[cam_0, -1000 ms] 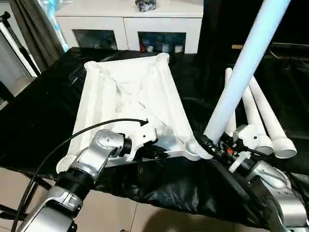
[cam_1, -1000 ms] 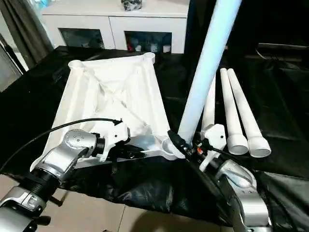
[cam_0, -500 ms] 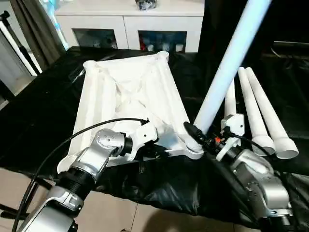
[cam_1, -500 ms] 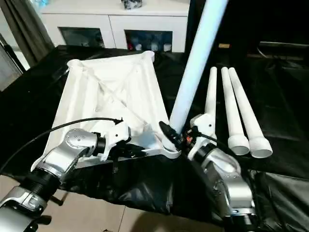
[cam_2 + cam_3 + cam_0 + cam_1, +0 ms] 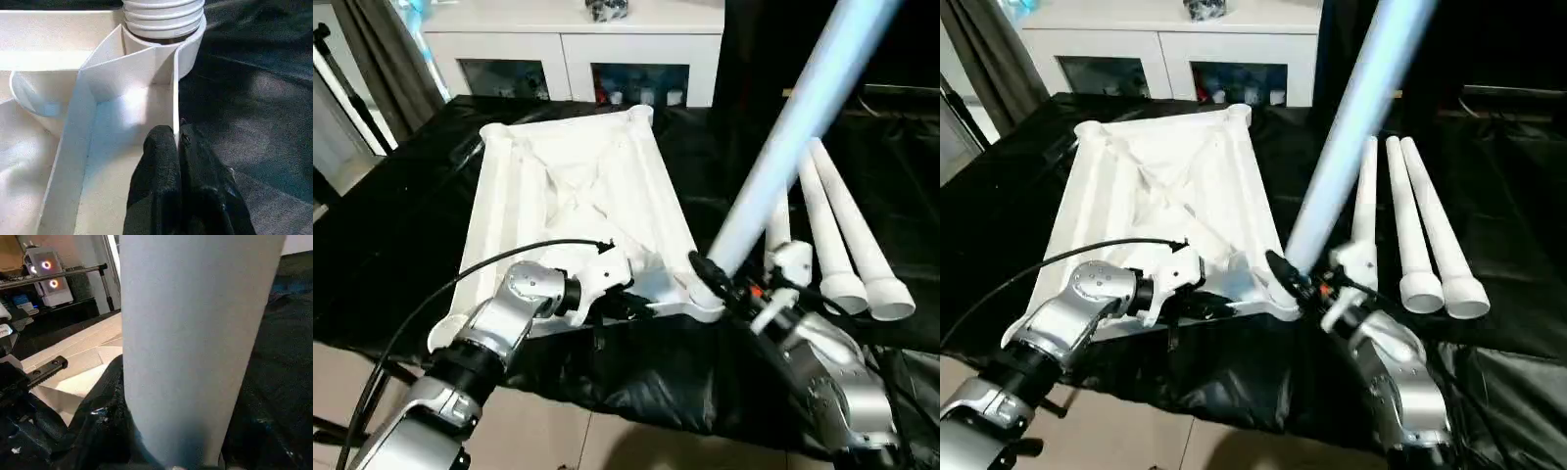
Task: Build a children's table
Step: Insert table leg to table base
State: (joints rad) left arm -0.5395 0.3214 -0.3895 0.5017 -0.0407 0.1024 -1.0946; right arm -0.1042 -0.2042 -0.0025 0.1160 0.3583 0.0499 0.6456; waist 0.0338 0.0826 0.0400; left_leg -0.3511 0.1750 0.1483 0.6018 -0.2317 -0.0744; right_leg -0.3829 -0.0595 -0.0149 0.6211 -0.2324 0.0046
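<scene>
The white tabletop (image 5: 578, 186) lies underside up on the black-covered table. My left gripper (image 5: 628, 306) is shut on a thin upright rib by the near right corner socket (image 5: 703, 300); in the left wrist view the black fingers (image 5: 161, 156) pinch that rib. My right gripper (image 5: 729, 286) is shut on a white leg (image 5: 783, 147), which rises tilted up and to the right. Its ribbed lower end (image 5: 164, 17) sits in that corner socket. The leg (image 5: 195, 333) hides most of my right gripper's fingers in the right wrist view.
Three more white legs (image 5: 847, 235) lie side by side on the black cloth to the right of the tabletop. A white glass-door cabinet (image 5: 578, 49) stands behind the table and a curtain (image 5: 382, 59) hangs at the far left. The cloth (image 5: 656, 382) drapes over the table's near edge.
My right gripper carried the leg's lower end left onto the near right corner socket. The leg now leans further right. My left gripper has stayed in place on the rib.
</scene>
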